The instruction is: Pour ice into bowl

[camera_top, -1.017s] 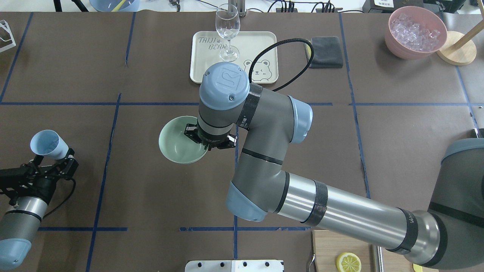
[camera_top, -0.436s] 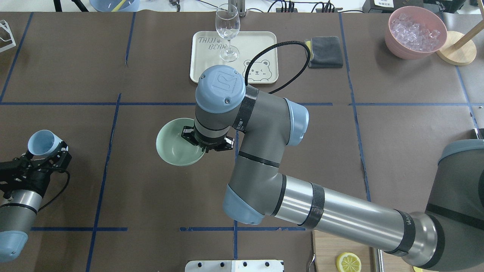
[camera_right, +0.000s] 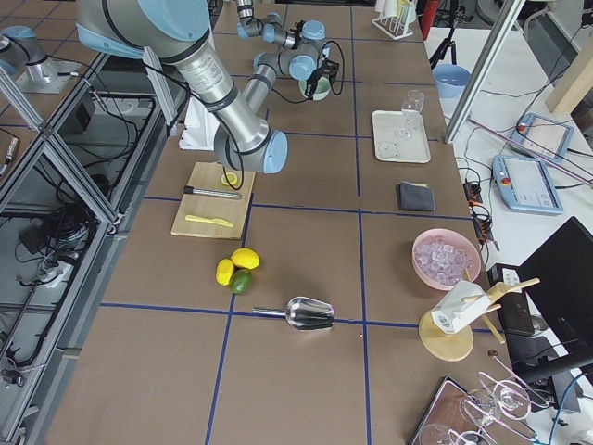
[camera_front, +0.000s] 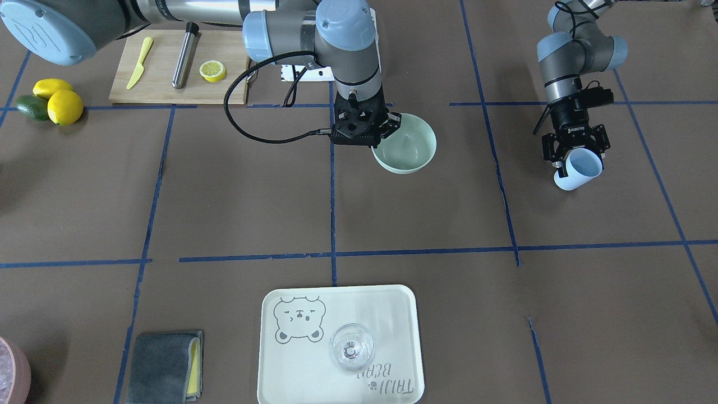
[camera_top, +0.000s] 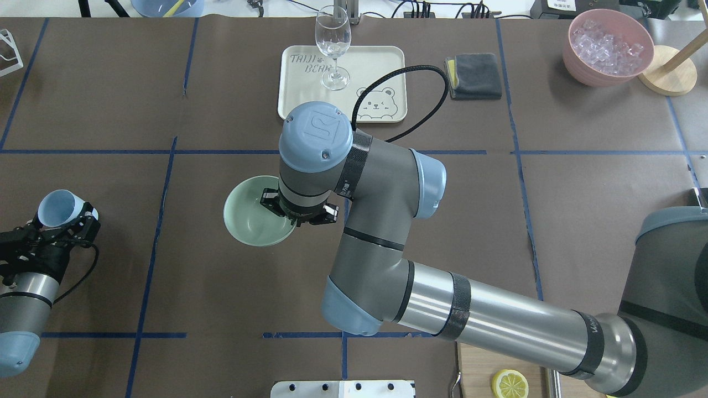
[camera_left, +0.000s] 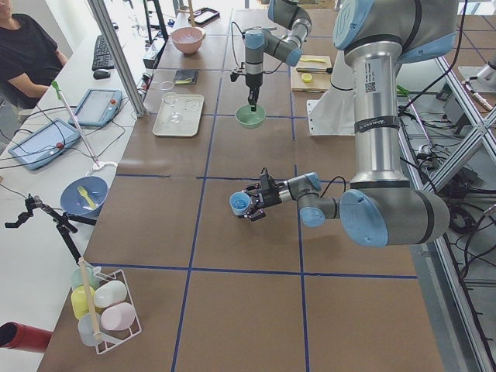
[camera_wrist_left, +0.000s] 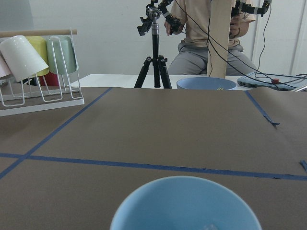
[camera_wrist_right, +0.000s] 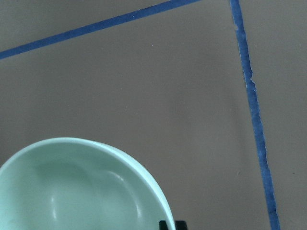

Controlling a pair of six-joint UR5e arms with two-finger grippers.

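Note:
The pale mint-green bowl (camera_top: pixel 248 221) is at the table's middle, also in the front view (camera_front: pixel 412 151) and the right wrist view (camera_wrist_right: pixel 72 191); its inside looks empty. My right gripper (camera_front: pixel 389 130) is shut on the bowl's rim, its fingers mostly hidden under the wrist in the overhead view (camera_top: pixel 298 209). The bowl is held above the table. My left gripper (camera_top: pixel 62 225) is open around a light blue cup (camera_top: pixel 55 208) (camera_front: pixel 580 170), tilted, far to the left of the bowl. The cup's rim shows at the bottom of the left wrist view (camera_wrist_left: pixel 187 203). No ice cubes show clearly in the cup.
A cream tray (camera_top: pixel 381 66) with a wine glass (camera_top: pixel 333 44) stands behind the bowl, a grey cloth (camera_top: pixel 474 76) beside it. A pink bowl (camera_top: pixel 607 47) of ice is at the far right. A cutting board with a lemon slice (camera_front: pixel 213 70) is near my base.
My right gripper has moved the mint bowl a little to the left and toward my base. My left gripper has drawn back to the left with the cup.

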